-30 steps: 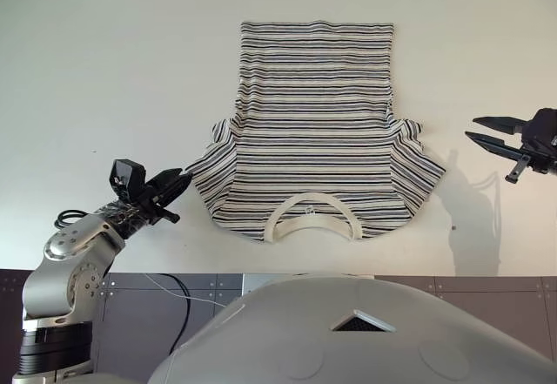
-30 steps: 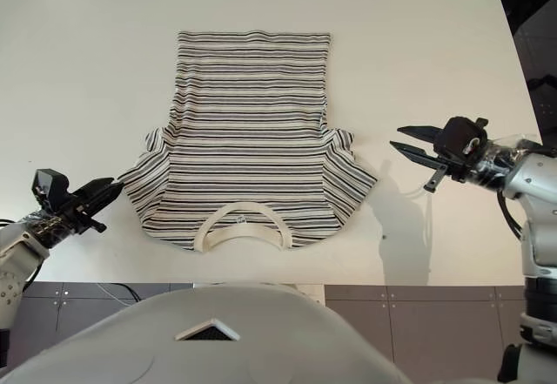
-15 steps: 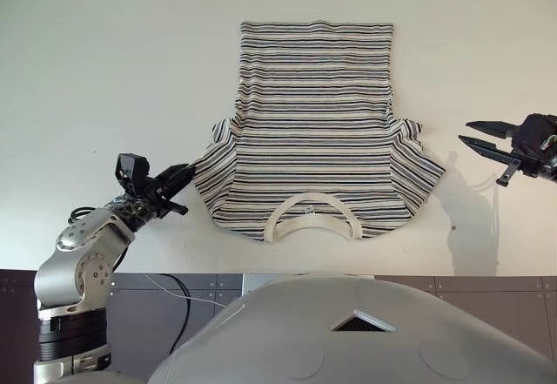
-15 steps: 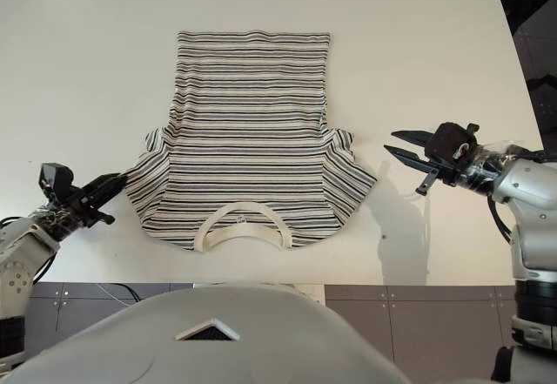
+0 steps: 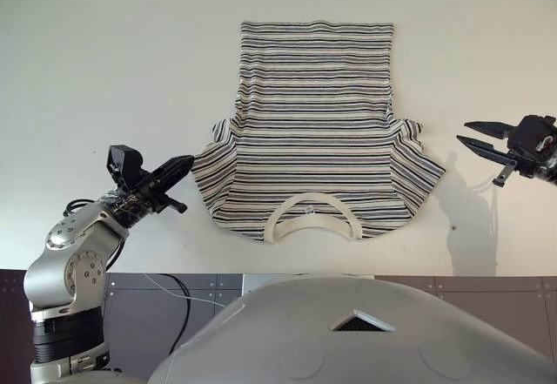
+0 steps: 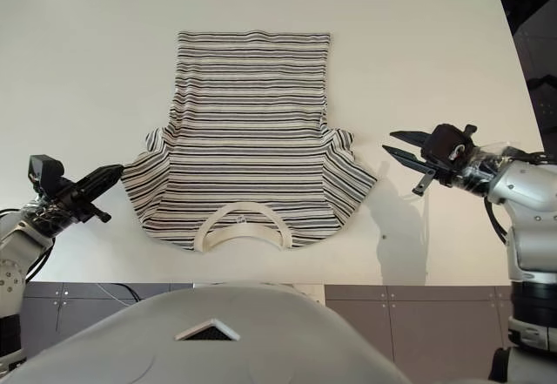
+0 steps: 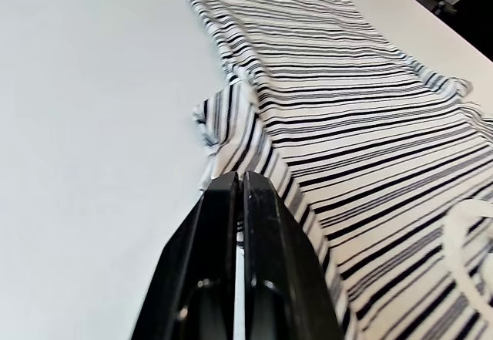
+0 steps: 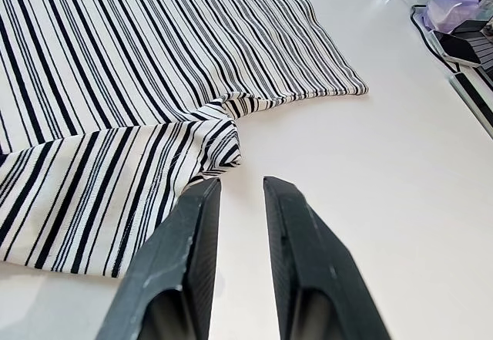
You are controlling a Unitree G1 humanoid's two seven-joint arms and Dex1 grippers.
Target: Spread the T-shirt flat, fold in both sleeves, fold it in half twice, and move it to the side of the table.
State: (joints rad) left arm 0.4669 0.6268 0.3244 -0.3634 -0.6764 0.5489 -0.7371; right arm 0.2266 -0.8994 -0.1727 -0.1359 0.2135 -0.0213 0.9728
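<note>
left gripper point(image 5: 184, 164) hovering pinched closed right at the left sleeve point(image 5: 211, 159) edge, right gripper point(image 5: 464, 131) hanging with fingers parted near the right sleeve point(image 5: 419, 159), striped T-shirt point(image 5: 313, 114) lying flat mid-table point(image 5: 104, 53), collar point(image 5: 313, 213) sitting nearest, hem pointing away

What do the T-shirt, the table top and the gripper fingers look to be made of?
The T-shirt looks like soft matte knit cloth, likely cotton: it puckers at the sleeves. The table top is smooth, seamless white, perhaps laminate. The right gripper's fingers look like hard black plastic with a slight sheen.
</note>
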